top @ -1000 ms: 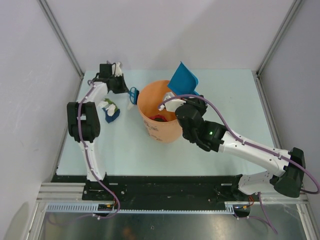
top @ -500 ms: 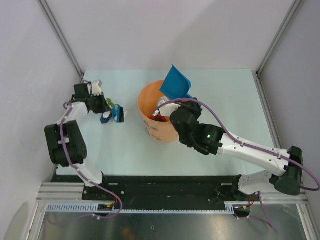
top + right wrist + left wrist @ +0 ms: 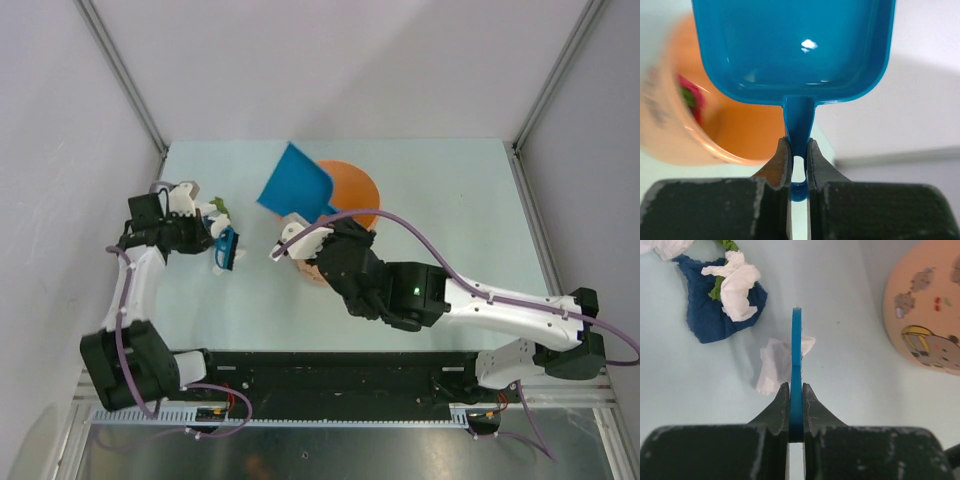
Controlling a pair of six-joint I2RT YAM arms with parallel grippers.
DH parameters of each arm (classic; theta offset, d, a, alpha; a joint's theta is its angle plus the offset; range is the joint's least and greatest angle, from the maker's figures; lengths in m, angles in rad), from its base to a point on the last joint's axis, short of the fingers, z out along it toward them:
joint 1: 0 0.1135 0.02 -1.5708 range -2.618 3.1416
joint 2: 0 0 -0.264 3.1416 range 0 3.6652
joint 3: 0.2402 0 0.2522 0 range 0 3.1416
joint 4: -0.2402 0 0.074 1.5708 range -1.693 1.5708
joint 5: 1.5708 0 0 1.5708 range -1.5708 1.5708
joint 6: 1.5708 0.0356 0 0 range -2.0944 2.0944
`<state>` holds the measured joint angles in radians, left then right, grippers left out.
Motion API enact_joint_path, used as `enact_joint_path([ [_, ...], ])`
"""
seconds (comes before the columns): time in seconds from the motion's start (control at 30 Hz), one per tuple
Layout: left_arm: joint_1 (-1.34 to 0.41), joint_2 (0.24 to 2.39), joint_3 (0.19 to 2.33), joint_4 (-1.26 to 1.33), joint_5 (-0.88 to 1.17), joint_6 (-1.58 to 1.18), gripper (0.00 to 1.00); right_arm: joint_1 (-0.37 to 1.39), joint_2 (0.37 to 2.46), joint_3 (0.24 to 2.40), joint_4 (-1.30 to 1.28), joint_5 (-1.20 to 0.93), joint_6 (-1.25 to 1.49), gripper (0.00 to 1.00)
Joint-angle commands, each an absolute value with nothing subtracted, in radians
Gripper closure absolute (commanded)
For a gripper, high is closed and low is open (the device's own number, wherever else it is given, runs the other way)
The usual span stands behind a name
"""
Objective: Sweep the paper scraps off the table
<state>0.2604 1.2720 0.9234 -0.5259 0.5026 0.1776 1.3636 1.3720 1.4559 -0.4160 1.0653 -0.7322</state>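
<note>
My left gripper (image 3: 796,392) is pinched tight on the thin blue brush (image 3: 796,347). Its edge stands over a white scrap (image 3: 771,365), and the other paper scraps (image 3: 722,300) are bunched just beside it on the table (image 3: 850,370). My right gripper (image 3: 799,150) is clamped on the handle of the dustpan (image 3: 795,45), raised by the orange bucket (image 3: 735,140). I judge this to be the gathering step, so the pan must come down flat beside the pile for the brush to push the scraps in.
</note>
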Motion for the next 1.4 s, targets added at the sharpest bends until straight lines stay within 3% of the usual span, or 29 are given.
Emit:
enact_joint_path([
  [0.0,0.265,1.119,0.968,-0.656,0.591,0.316,1.0,1.384,1.417,1.608,-0.616,0.766,-0.381,1.0],
  [0.27,0.265,1.046,1.023,-0.712,0.369,0.437,1.0,1.376,1.514,1.556,-0.713,0.236,-0.189,1.0],
  [0.43,0.265,1.098,1.023,-0.709,0.342,0.489,1.0,1.341,1.635,1.548,-0.768,0.042,-0.077,1.0],
  [0.9,0.213,1.319,1.019,-0.687,0.419,0.509,1.0,1.246,2.116,1.755,-0.95,0.176,0.09,1.0],
  [1.1,0.173,1.281,0.957,-0.706,0.57,0.535,1.0,1.207,2.195,1.841,-0.913,0.224,0.091,1.0],
  [1.37,0.173,1.197,0.931,-0.928,0.785,0.672,1.0,1.163,2.201,1.836,-0.775,0.209,0.049,1.0],
])
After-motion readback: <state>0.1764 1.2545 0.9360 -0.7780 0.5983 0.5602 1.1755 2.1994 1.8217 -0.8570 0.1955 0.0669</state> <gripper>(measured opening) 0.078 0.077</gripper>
